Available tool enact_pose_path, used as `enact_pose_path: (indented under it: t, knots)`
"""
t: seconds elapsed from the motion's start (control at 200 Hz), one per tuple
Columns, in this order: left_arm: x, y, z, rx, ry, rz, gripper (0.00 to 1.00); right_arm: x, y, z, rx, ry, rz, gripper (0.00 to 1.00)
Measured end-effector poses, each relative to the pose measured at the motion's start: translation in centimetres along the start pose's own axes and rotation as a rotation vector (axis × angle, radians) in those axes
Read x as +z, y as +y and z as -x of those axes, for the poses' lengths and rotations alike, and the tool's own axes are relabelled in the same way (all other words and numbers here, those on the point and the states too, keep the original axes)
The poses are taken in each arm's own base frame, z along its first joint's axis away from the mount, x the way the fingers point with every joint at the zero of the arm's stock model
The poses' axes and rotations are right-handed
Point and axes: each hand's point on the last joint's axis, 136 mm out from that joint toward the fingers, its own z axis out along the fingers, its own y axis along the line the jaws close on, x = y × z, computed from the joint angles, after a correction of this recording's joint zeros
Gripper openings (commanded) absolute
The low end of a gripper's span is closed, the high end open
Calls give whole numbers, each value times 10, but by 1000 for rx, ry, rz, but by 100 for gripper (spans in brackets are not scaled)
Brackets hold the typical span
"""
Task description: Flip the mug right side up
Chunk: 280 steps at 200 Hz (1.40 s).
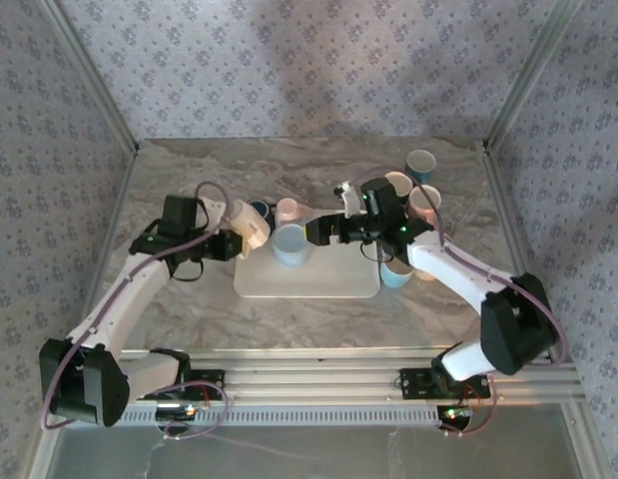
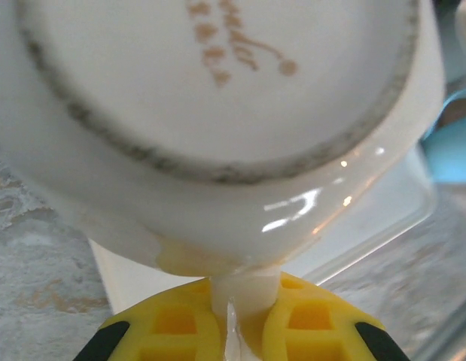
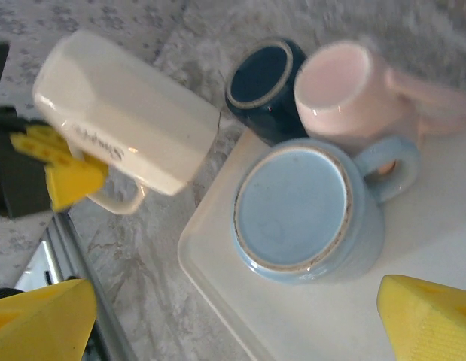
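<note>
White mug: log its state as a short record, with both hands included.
white mug: tilted, its base facing the left wrist camera
held by: left hand, shut on its handle
right hand: open, above the light blue mug
light blue mug: upside down on the tray
task: white mug not yet right side up

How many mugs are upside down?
3: the light blue mug on the tray, the pink mug and dark blue mug side by side beyond it. Others may be hidden.
</note>
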Motion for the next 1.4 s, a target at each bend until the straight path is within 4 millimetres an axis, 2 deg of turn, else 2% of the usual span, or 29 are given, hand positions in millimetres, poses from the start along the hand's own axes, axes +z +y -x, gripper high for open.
enact_pose_path:
  t: [0.1, 0.19, 0.32, 0.495, 0.54, 0.635, 0.71, 0.839, 1.079, 1.174, 1.249, 1.399]
  knots:
    - [-17, -14, 19, -114, -9, -58, 0, -16, 10, 5, -171, -75, -1, 100]
    - [-24, -28, 27, -209, 27, -119, 0, -29, 21, 8, -349, -133, -3, 100]
    - [-24, -46, 23, -366, 101, -215, 0, -42, 33, 13, -616, -200, -30, 98]
    - [-25, -64, 20, -591, 191, -319, 0, -43, 39, 22, -897, -251, -106, 94]
    - [-27, -68, 21, -643, 207, -339, 0, -42, 40, 24, -972, -263, -122, 91]
    - [-30, -76, 23, -735, 237, -380, 0, -39, 42, 23, -1115, -281, -148, 76]
    - [-32, -82, 25, -784, 257, -408, 0, -36, 45, 21, -1213, -295, -159, 71]
    - [-35, -93, 26, -832, 291, -433, 0, -31, 54, 22, -1317, -324, -160, 64]
    - [-38, -117, 37, -838, 327, -480, 0, -19, 70, 18, -1422, -349, -130, 62]
    - [-39, -125, 43, -821, 329, -495, 0, -13, 70, 16, -1439, -343, -131, 53]
    - [-39, -128, 45, -819, 331, -496, 0, -12, 71, 20, -1448, -353, -155, 45]
    - [-38, -132, 43, -816, 345, -499, 0, -16, 77, 32, -1454, -402, -203, 43]
